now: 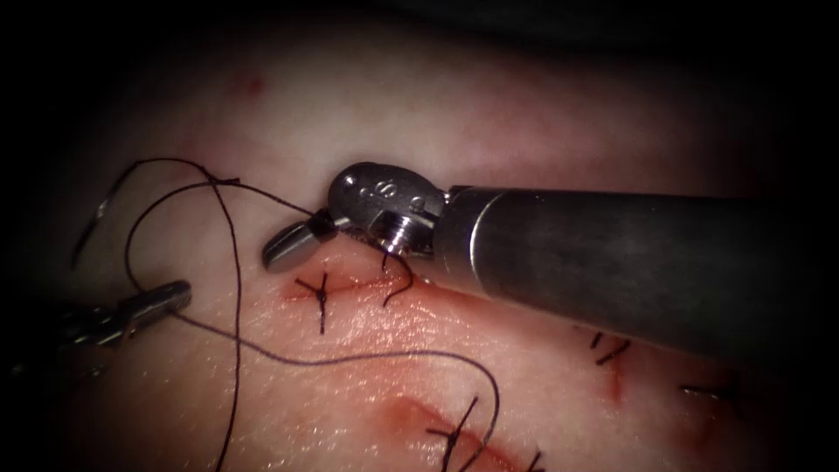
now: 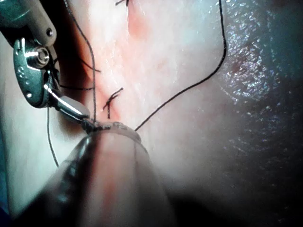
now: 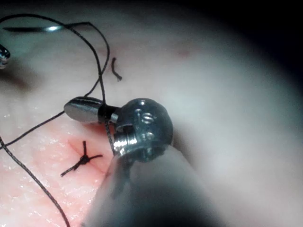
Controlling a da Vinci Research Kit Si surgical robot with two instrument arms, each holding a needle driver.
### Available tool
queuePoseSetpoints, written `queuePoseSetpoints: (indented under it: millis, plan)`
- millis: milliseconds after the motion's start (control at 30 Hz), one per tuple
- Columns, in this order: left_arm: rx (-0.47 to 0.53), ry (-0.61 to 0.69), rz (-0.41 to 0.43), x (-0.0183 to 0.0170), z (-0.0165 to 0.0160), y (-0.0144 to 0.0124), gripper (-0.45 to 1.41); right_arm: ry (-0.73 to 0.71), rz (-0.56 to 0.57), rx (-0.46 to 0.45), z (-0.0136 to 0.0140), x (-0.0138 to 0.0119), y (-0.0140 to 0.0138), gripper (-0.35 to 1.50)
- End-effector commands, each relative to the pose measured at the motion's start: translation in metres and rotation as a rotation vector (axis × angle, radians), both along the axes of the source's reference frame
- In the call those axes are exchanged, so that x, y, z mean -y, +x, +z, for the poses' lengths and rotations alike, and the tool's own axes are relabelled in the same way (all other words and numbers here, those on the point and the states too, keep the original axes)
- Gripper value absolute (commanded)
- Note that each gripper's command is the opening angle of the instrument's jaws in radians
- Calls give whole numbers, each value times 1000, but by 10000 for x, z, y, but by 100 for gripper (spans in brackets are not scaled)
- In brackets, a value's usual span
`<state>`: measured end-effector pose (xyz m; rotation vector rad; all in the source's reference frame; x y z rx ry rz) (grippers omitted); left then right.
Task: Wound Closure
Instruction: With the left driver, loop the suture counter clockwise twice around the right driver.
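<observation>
Above the left end of the cut (image 1: 367,287), the right tool (image 1: 278,252) reaches in from the right with its fingers (image 1: 295,241) closed together. The thread (image 1: 350,358) is looped over them near their base rather than at the tips. The right wrist view shows the same loop, with the strand running down over the root of the closed fingers (image 3: 83,109). Looping the strand this close to the wound probably serves to control the thread just beside the tied stitch (image 1: 322,293) that crosses the cut directly below. Left of the cut, the left tool (image 1: 179,293) lies low over the tissue (image 1: 524,114) with its fingers also drawn together. From the left wrist view, where strands meet the tip (image 2: 102,126) from both sides, the left tool appears to grip another part of the same thread, though this view is partly obscured. The long slack strand from the left tool lies loosely across the tissue and passes below the cut. The needle (image 1: 98,214) is held by neither tool. It rests on the surface at the far left, well apart from both sets of fingers and from the cut, and appears not to be in the tissue; the thread trails from one end of it. Its curve also appears in the right wrist view (image 3: 35,29). Red fluid (image 1: 419,293) tints the wound edges.
</observation>
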<state>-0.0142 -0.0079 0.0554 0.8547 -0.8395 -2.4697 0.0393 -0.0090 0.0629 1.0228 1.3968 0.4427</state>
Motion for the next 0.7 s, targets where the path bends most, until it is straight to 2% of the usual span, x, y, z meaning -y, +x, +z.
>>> queuePoseSetpoints:
  millis: [33, 167, 333, 467, 500, 700]
  plan:
    - [0, -1, 2, -3, 5, -6, -45, 6, 9, -11, 2, 2, 8, -35]
    - [6, 48, 25, -3, 26, -11, -45, 85, 132, -82, -3, 3, 1, -35]
    - [17, 69, 29, -7, 42, -21, -45, 137, 181, -140, -9, 2, 0, -35]
    - [18, 85, 53, -9, 58, -39, -45, 155, 233, -144, -18, 2, 4, -35]
    - [22, 95, 76, -8, 67, -57, -45, 177, 296, -159, -26, 3, 9, -35]
    - [27, 117, 106, -8, 74, -86, -45, 209, 336, -178, -38, 6, 20, -35]
